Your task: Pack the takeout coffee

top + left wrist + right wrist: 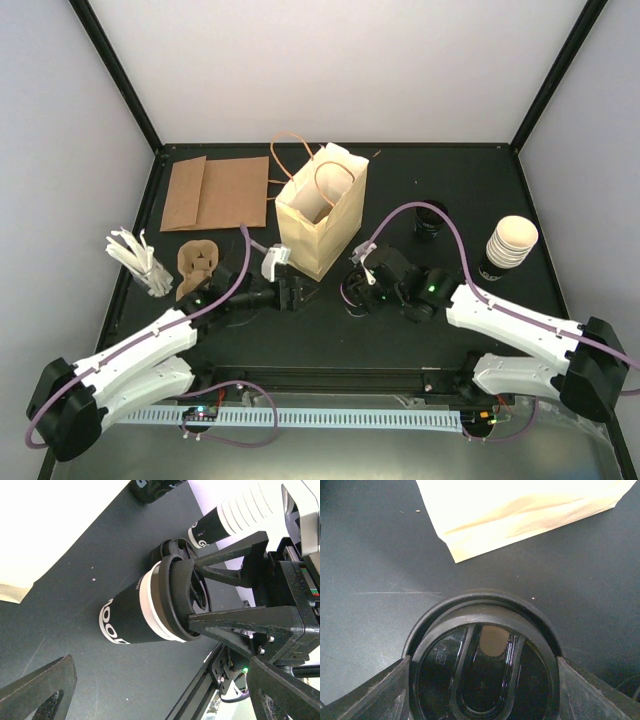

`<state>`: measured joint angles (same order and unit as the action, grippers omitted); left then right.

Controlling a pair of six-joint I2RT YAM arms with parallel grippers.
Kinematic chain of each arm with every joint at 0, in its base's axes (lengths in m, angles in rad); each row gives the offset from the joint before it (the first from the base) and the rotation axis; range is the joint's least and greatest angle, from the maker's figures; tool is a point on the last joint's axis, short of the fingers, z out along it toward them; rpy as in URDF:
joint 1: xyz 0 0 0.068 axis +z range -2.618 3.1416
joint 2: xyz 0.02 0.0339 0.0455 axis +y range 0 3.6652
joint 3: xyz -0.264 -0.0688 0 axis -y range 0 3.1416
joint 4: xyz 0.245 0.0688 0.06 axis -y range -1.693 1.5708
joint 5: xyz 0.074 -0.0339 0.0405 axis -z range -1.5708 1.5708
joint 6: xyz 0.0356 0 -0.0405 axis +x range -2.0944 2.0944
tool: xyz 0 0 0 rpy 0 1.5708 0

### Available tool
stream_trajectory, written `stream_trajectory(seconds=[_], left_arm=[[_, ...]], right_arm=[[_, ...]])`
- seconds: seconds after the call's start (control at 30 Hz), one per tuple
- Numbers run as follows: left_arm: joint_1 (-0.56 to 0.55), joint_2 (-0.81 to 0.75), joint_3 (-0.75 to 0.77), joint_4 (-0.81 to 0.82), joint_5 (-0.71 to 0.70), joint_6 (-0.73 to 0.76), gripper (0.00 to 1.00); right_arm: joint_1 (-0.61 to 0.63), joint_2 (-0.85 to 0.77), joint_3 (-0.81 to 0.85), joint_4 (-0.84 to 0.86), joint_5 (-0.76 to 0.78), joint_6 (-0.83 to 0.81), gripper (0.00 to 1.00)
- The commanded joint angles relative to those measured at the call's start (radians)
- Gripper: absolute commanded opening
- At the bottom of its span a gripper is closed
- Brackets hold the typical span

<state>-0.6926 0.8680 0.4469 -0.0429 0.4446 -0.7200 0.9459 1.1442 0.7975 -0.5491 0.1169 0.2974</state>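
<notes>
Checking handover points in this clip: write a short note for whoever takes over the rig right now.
The left gripper is open and empty, beside the near corner of the paper bag.
The right gripper is closed on the lid of the coffee cup, just in front of the bag. I cannot tell whether the cup is lifted.
Done: cup lidded and gripped, bag standing open.
Left: raise the cup over the bag's mouth, lower it in and release. The left gripper could probably steady the bag.

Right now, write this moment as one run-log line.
right claw: shut on takeout coffee | left claw: open, empty | paper bag: upright, open | takeout coffee: outside bag
</notes>
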Motion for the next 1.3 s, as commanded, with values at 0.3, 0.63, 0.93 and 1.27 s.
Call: stream_trajectory(seconds=[0.3,0.63,0.93,1.27], left_arm=[[-0.014,0.064,0.054,0.071,0.013,-0.015,0.92],[-0.018,0.140,0.079,0.098,0.028,-0.018,0.83],[-0.017,0.184,0.110,0.035,-0.021,-0.016,0.75],[-0.013,0.084,0.107,-0.089,-0.111,-0.003,0.73]], right_arm=[[0.041,0.065,0.020,0.006,0.043,-0.008,0.64],[0.042,0.160,0.040,-0.045,-0.014,-0.007,0.64],[0.054,0.195,0.043,-0.085,-0.096,-0.017,0.61],[0.126,0.188,0.061,-0.112,-0.235,-0.037,0.60]])
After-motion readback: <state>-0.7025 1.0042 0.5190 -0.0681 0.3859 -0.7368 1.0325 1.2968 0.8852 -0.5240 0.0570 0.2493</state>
